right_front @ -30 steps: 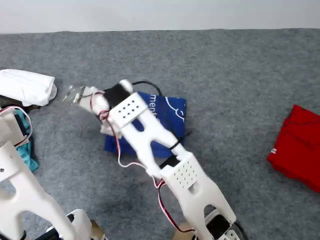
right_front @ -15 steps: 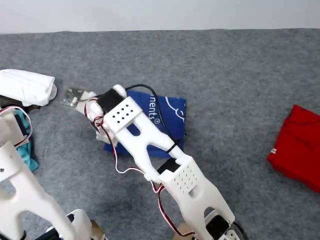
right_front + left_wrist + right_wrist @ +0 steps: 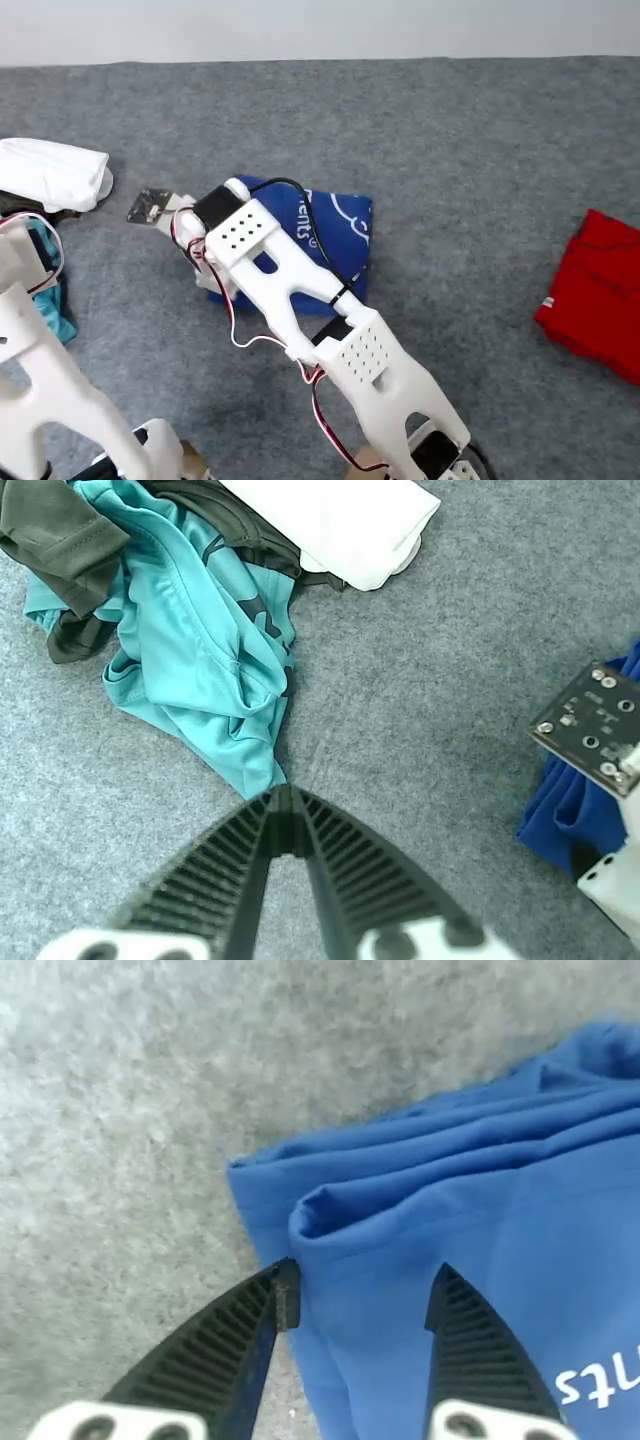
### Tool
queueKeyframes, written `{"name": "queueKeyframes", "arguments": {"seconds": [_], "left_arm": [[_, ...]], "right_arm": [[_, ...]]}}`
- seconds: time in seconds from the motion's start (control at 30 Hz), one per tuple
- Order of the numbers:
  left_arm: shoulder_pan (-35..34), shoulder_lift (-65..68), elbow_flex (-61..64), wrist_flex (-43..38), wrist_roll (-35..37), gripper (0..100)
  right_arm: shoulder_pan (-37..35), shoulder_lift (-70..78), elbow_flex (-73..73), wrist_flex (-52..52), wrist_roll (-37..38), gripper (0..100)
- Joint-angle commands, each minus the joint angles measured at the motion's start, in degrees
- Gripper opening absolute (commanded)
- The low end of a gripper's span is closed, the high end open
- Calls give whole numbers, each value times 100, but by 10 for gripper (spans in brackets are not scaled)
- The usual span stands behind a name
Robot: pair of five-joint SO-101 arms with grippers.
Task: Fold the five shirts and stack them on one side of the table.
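Currently: my right end effector (image 3: 365, 1295), open, straddles a corner of the folded blue shirt (image 3: 480, 1190), centre of table (image 3: 480, 130); left end effector (image 3: 288, 815) closed, empty. Risk, I judge: pinching only the top layer would unfold it.

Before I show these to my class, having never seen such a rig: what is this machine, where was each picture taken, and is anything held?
Two white robot arms, each ending in a two-fingered gripper. One picture looks down over the grey table; the other two come from cameras on the arms' wrists. The right arm stretches over a folded blue shirt, the right gripper open above its edge, holding nothing. The left gripper is shut and empty, near a crumpled teal shirt and a dark shirt. A folded white shirt lies by them, a red shirt on the opposite side.
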Motion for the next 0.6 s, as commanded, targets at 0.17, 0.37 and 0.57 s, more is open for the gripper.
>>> {"name": "queueKeyframes", "arguments": {"seconds": [0.17,0.37,0.57], "left_arm": [[-9,-149,-22,105,0,3],[-9,-149,-22,105,0,3],[-9,-149,-22,105,0,3]], "right_arm": [[-13,-57,-281,-295,-26,13],[-48,-198,-343,-101,-26,10],[-163,-435,-545,312,-18,10]]}}
